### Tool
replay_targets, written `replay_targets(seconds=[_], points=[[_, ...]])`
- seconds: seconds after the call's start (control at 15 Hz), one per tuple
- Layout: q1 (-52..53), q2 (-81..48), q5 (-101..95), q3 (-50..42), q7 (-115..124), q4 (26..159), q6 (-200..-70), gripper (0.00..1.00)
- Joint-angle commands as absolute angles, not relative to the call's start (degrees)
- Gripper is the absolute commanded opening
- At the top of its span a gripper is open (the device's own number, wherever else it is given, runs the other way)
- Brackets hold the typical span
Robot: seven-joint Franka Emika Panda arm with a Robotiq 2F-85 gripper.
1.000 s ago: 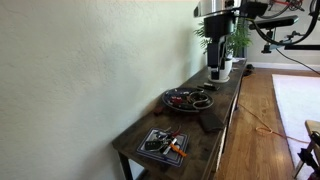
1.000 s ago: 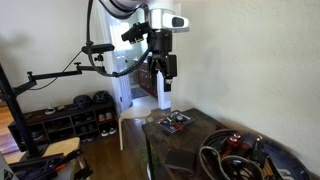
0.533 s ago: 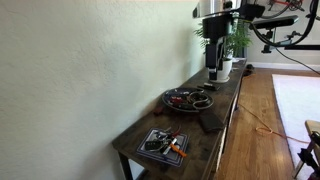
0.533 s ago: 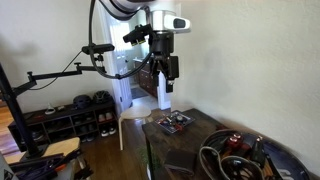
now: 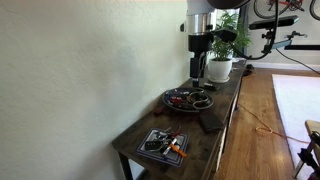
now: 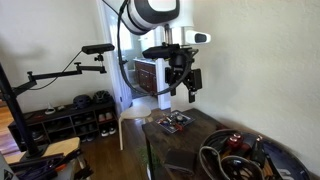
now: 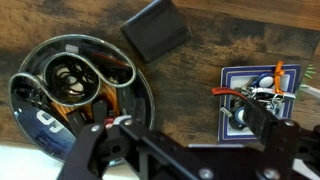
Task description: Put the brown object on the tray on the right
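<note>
The brown object (image 7: 157,27) is a flat dark brown square lying on the wooden table between the two trays; in an exterior view it is a dark patch near the table's front edge (image 5: 204,122). The round dark tray (image 7: 75,85) holds cables and several small items, and it shows in both exterior views (image 5: 188,99) (image 6: 236,156). My gripper (image 7: 190,130) is open and empty, hanging high above the table over the gap between the trays (image 5: 197,71) (image 6: 186,92).
A square blue-and-white tray (image 7: 262,97) with keys and tags sits toward the table's end (image 5: 163,144) (image 6: 175,122). A potted plant (image 5: 221,66) stands at the far end. The wall runs along the table's back. A camera stand (image 6: 60,75) is beside the table.
The arm has moved toward the wall and slightly down and now hangs above the round tray area. The gripper has turned at the wrist. Nothing on the table moved.
</note>
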State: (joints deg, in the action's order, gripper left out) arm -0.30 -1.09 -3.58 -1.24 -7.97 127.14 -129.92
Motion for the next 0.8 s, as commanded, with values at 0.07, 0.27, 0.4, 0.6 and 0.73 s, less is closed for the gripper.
replay_targets(seconds=[0.07, 0.27, 0.4, 0.6, 0.73], points=[[-1.1, -8.7, -4.2, -1.1, -15.3, 120.6, -131.6, 1.0], [-1.3, -12.3, -4.5, -0.5, -19.7, 117.6, -133.9, 1.0], [-1.4, -14.1, -4.4, 0.1, -22.4, 116.1, -136.2, 1.0], [-1.5, -14.3, -3.9, 0.5, -22.6, 116.1, -136.2, 1.0], [-1.5, -15.1, -3.9, 0.7, -22.8, 115.7, -136.5, 1.0]])
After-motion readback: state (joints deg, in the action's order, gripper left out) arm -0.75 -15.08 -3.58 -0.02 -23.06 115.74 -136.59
